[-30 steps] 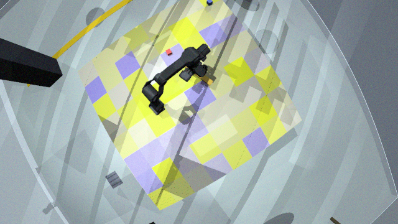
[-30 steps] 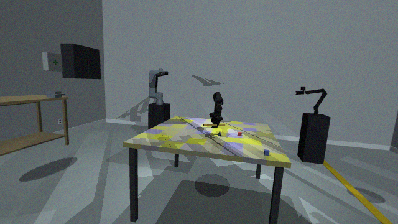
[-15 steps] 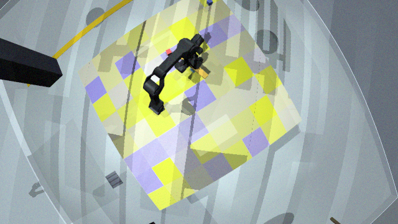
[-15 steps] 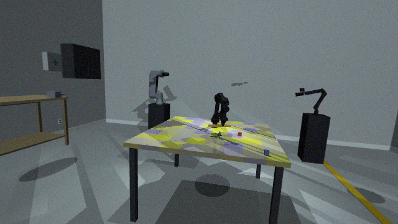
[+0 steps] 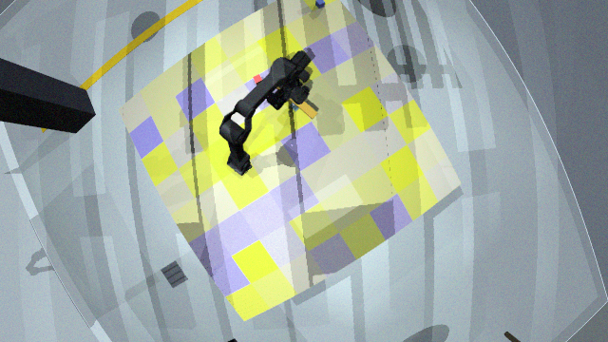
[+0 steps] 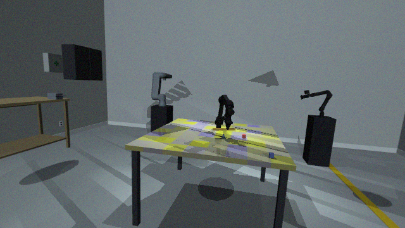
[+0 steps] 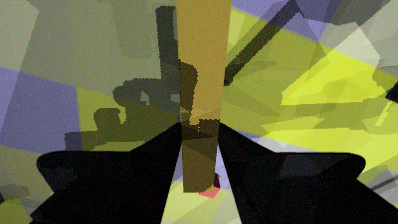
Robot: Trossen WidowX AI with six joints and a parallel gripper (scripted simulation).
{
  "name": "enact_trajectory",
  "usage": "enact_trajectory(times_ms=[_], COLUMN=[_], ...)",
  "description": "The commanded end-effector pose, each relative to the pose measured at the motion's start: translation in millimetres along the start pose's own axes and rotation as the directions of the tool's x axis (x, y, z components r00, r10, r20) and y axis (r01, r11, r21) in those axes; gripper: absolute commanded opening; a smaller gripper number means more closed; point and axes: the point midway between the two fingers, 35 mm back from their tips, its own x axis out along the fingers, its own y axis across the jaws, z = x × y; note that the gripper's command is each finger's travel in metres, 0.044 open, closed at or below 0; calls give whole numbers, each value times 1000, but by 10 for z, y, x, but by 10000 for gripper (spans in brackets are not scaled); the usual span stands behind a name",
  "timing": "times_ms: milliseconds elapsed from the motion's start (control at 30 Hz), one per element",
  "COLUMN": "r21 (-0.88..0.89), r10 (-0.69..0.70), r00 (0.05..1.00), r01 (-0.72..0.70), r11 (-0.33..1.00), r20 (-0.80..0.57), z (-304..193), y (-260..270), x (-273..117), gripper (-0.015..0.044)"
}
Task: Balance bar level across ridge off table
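Note:
A long orange-brown bar (image 7: 202, 75) (image 5: 309, 109) (image 6: 224, 129) is clamped between my black fingers. My gripper (image 7: 199, 126) (image 5: 296, 99) (image 6: 227, 126) is shut on it near one end and holds it a little above the patterned table (image 5: 332, 190) (image 6: 190, 149). In the wrist view the bar runs straight away from the fingers. A small teal piece, seemingly the ridge (image 5: 294, 108) (image 6: 223, 136), sits on the table just beside the bar, partly hidden by the arm. I cannot tell whether the bar touches it.
A small red cube (image 5: 257, 79) (image 6: 243, 136) (image 7: 210, 194) lies on the table near the arm. A small blue cube (image 5: 320, 4) (image 6: 271, 154) sits near a table edge. Other arms on black pedestals (image 6: 319, 139) stand beyond the table.

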Motion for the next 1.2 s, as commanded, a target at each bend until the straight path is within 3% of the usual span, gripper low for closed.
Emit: enact_trajectory(times_ms=[0, 467, 1167], r21=[4, 4, 4], r10=[-5, -5, -5], r00=[1000, 1000, 1000], r01=[5, 5, 5], r11=[1000, 1000, 1000], r20=[3, 3, 3], z=[3, 14, 15], y=[-10, -21, -19], x=[92, 309, 300], gripper=[0, 0, 0])
